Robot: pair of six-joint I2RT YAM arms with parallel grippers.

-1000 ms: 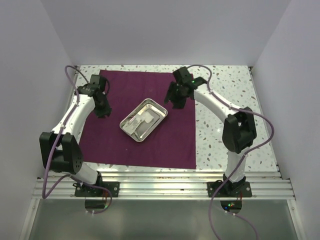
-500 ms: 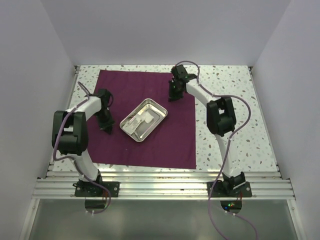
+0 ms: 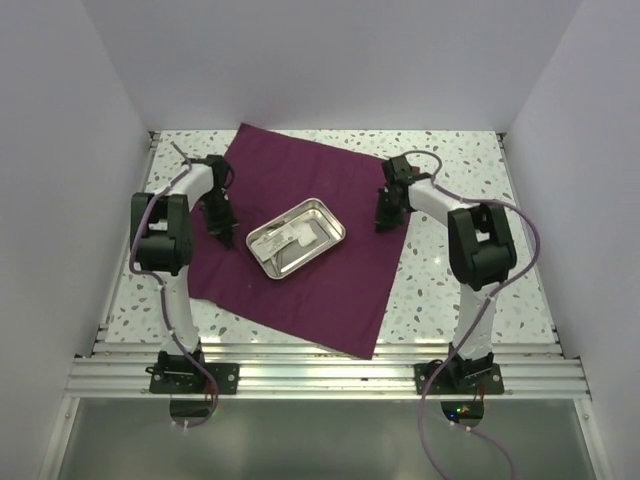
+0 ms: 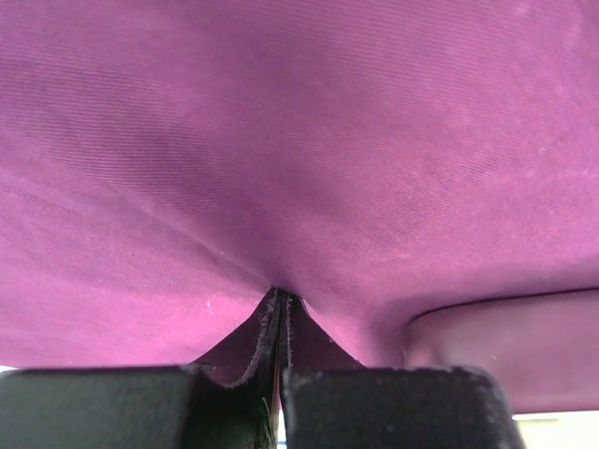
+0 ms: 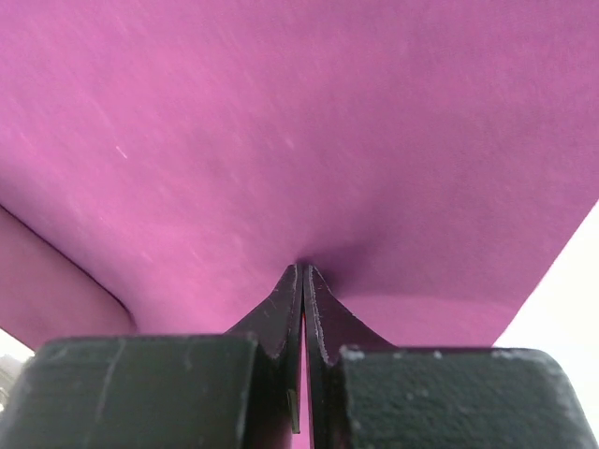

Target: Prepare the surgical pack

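Observation:
The deep-maroon cloth (image 3: 300, 295) of the surgical pack lies skewed on the table. On it sits the steel tray (image 3: 340, 229) holding a white pad (image 3: 300, 237) and thin instruments (image 3: 276, 256). My left gripper (image 3: 226, 232) is down on the cloth's left part and is shut, pinching a small pucker of the fabric (image 4: 299, 140) at its tips (image 4: 281, 296). My right gripper (image 3: 384, 220) is near the cloth's right edge and is likewise shut on a pinch of cloth (image 5: 281, 122) at its tips (image 5: 302, 270). The tray lies between the two grippers.
The speckled tabletop (image 3: 450, 260) shows around the cloth, with white walls on three sides. A metal rail (image 3: 320, 375) carrying both arm bases runs along the near edge. The tray's rounded wall (image 4: 505, 346) appears close to the left fingers.
Both grippers went from open to shut on the cloth. The cloth and tray have turned clockwise, so the cloth now sits diagonal. The right gripper moved right and nearer.

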